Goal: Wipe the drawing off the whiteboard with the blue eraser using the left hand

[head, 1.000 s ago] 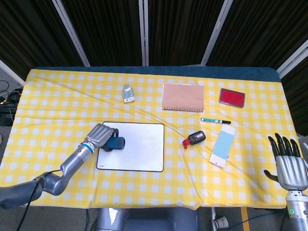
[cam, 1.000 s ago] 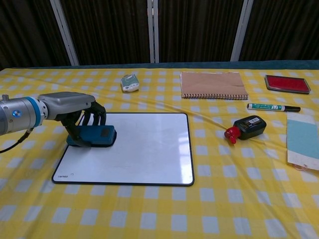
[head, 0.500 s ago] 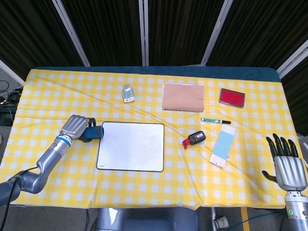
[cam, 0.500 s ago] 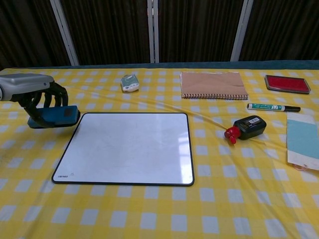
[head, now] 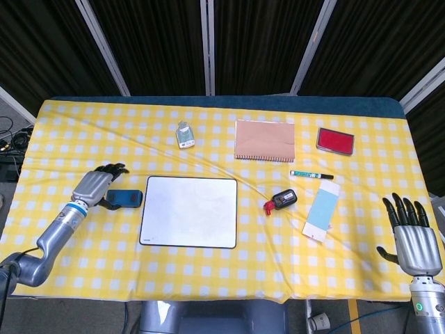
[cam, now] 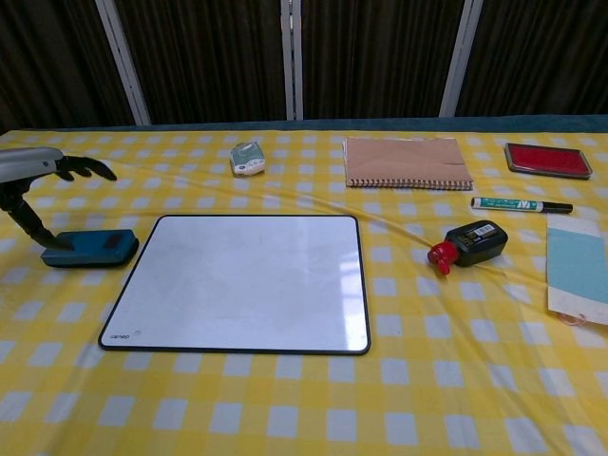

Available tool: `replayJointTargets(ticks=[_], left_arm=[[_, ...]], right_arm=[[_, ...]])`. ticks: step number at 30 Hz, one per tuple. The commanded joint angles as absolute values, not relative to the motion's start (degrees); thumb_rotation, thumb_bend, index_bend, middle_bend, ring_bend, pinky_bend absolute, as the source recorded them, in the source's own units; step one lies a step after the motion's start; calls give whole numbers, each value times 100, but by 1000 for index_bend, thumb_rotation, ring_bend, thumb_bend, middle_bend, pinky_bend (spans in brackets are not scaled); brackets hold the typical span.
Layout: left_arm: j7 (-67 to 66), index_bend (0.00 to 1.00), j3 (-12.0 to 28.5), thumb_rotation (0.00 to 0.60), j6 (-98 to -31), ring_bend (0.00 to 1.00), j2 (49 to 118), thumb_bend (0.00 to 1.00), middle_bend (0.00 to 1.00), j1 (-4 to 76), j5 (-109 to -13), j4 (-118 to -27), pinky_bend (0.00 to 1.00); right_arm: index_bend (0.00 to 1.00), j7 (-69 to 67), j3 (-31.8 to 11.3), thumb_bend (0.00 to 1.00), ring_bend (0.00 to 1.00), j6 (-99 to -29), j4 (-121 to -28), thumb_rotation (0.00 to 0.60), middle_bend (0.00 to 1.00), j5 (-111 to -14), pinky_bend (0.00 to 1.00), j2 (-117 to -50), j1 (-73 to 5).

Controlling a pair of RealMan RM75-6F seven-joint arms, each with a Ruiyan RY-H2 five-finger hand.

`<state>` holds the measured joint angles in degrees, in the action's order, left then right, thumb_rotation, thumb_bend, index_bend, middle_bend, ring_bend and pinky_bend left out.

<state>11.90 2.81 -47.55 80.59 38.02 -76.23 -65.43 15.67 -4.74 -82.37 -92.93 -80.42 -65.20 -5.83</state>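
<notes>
Left hand (head: 94,186) spread open, thumb touching flat blue eraser (head: 125,199) just right of it; glossy rectangular whiteboard (head: 189,211) beyond.

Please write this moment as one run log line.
left hand: open, beside blue eraser | eraser: on tablecloth, left of white rectangular whiteboard | board: looks clean | right hand: open, idle

We see our left hand (head: 93,186) with a silver back, black fingers and a blue wrist band. Our right hand (head: 416,243) matches; a green light glows at its wrist.
</notes>
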Motion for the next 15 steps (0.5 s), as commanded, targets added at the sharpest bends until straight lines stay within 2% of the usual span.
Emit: replayJointTargets(ticks=[1,3,7,12,15], left_arm=[[1040,0,398,516,-5340,0,7613,0,0,3471,-7593,-7107,0],[738,0,447,537,-5662,0,7412,0,0,3285,-7462,-7477,0],[19,0,488,600,-6867,0,6975,0,0,2619,-7292,-8556,0],[-582,0,252,600,-7949,0,6737,0,0,1860,-7346,-9460,0],[-600,0,63,600,-8348,0,6757,0,0,1508,-7545,-9515,0]], right_arm=[[0,1500,-469,0,0,-8269,-9321,600,0,-8077,0,-6478,-568],[0,1431,-468,0,0,-8286,-9333,600,0,-8097,0,-6450,-558],[0,1218,-476,0,0,-8339,-9366,600,0,-8190,0,-6369,-548],[0,1033,-472,0,0,-8391,-9368,600,0,-8312,0,-6309,-546],[0,940,-475,0,0,-8418,-9367,600,0,-8364,0,-6283,-546]])
